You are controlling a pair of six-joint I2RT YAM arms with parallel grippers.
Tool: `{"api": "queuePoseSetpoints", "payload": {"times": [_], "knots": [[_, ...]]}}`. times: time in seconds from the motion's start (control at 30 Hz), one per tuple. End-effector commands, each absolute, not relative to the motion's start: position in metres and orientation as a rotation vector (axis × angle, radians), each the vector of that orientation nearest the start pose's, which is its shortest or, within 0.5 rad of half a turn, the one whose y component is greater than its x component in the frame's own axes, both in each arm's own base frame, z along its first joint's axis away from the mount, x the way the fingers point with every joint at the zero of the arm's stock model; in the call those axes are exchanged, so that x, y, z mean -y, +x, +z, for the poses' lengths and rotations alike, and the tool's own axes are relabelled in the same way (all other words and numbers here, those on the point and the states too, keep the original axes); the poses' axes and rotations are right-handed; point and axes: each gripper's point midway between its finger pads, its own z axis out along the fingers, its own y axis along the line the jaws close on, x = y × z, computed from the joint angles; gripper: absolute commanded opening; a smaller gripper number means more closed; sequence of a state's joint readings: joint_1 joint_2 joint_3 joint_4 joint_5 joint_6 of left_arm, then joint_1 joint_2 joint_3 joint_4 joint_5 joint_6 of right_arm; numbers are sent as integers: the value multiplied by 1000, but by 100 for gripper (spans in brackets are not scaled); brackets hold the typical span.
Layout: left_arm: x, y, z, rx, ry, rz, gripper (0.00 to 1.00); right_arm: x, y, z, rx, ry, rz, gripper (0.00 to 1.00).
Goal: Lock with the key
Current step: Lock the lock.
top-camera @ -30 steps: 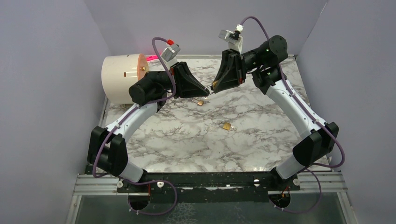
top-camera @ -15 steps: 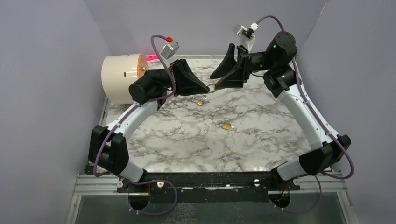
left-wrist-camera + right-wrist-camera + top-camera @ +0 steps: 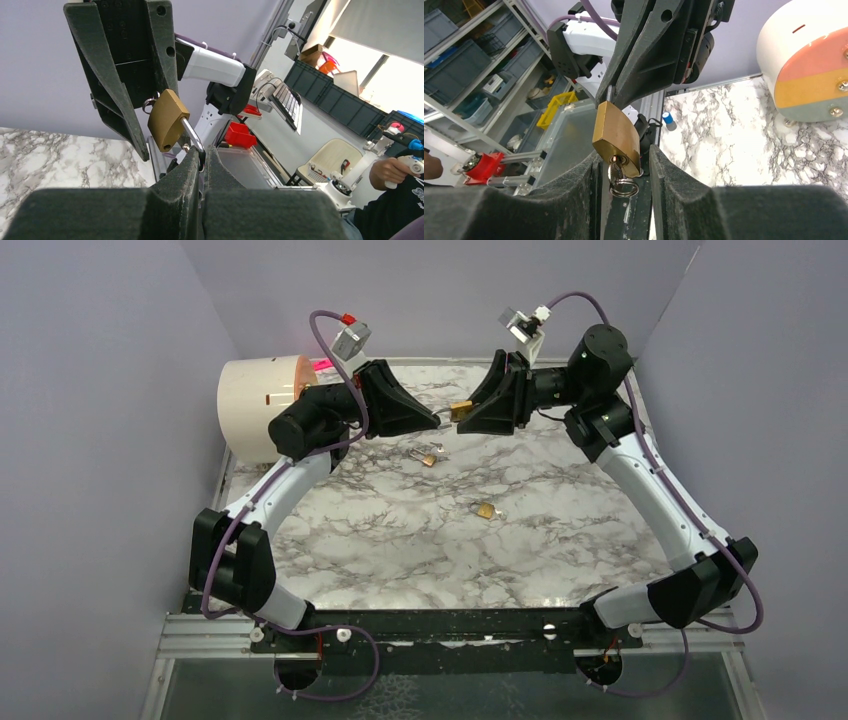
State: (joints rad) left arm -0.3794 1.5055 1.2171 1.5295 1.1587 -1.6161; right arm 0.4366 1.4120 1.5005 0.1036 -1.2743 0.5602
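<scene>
Two robot arms meet in the air above the far edge of the counter (image 3: pixel 560 540), near its middle. Between them hangs a brass padlock (image 3: pixel 165 120), clear of the counter. The left end effector (image 3: pixel 201 160) is pressed together on the padlock's steel shackle (image 3: pixel 190 132), right at the fingertips. The right end effector (image 3: pixel 624 165) is closing around the key (image 3: pixel 620 172), which sits in the keyhole at the bottom of the brass body with its ring (image 3: pixel 624 189) dangling below. Whether the shackle is fully seated cannot be told from these views.

The step in hand looks like turning the key. To do it well, the left arm should hold the shackle firm and unmoving while the right wrist rotates squarely about the key's own axis, without pulling sideways, so the key neither bends nor slips out.

A second padlock (image 3: pixel 485 510) lies mid-counter, a third padlock (image 3: pixel 428 456) lies nearer the far edge, and a white drum (image 3: pixel 255 410) stands at the far left corner
</scene>
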Motion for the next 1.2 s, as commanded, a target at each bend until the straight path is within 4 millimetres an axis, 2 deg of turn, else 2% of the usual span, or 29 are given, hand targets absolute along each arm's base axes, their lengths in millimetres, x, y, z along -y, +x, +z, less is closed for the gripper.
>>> {"api": "queuePoseSetpoints", "payload": {"times": [0.0, 0.53, 0.57, 0.67, 0.77, 0.93, 1.17], "knots": [[257, 174, 486, -786, 1034, -1765, 0, -291, 219, 454, -1347, -1077, 1580, 38], [255, 179, 476, -822, 1012, -1764, 0, -287, 212, 472, -1293, -1090, 1549, 36], [255, 179, 476, -823, 1012, -1765, 0, -287, 212, 473, -1292, -1091, 1550, 33], [254, 180, 476, -824, 1011, -1765, 0, -286, 210, 474, -1293, -1095, 1558, 9], [254, 181, 476, -827, 1008, -1763, 0, -287, 210, 472, -1299, -1101, 1571, 2], [254, 184, 474, -835, 999, -1764, 0, -288, 212, 473, -1342, -1070, 1610, 1], [254, 186, 476, -830, 990, -1766, 0, -287, 203, 472, -1360, -1102, 1715, 1]]}}
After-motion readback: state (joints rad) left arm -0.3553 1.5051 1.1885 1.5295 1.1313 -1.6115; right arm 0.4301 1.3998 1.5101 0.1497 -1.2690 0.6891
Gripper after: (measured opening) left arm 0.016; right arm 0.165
